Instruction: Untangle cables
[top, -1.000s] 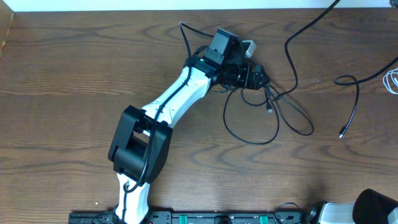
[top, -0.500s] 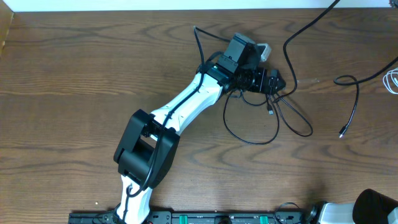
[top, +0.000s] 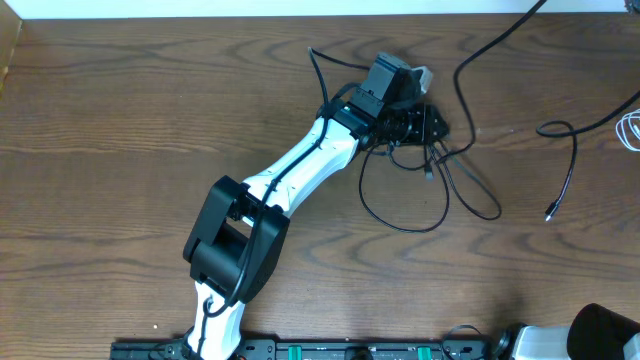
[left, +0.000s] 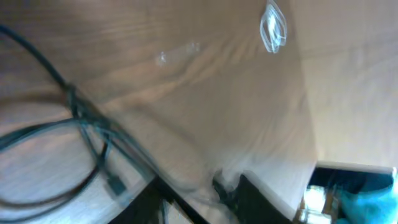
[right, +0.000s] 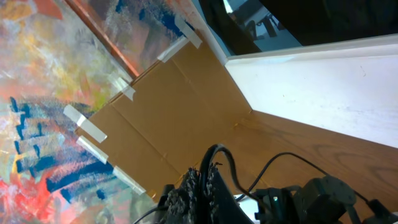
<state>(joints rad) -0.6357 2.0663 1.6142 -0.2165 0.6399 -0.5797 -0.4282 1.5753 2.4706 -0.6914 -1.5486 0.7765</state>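
The cables (top: 440, 150) form a small black knot at the table's back middle, and a loose loop (top: 363, 190) trails from it toward me. My left gripper (top: 437, 124) sits on the knot with its jaws drawn in on the strands. The left wrist view is blurred. It shows dark cables (left: 93, 134) running down between my left gripper's (left: 199, 199) two dark fingers. My right gripper (right: 208, 171) is shut and points level at a cardboard wall, away from the knot. A black cord (right: 217, 150) arches at its tips. I cannot tell whether that cord is pinched.
A separate black cable (top: 573, 160) with a plug end (top: 549, 213) lies at the right. Another (top: 465, 75) runs off the back right corner. A white coil (top: 630, 128) sits at the right edge. The right arm (top: 600, 335) rests at the front right corner.
My left arm reached right onto the knot. Its jaws, wide open half a second ago, have closed in on the strands, and the knot barely shifted. The right arm has not moved.
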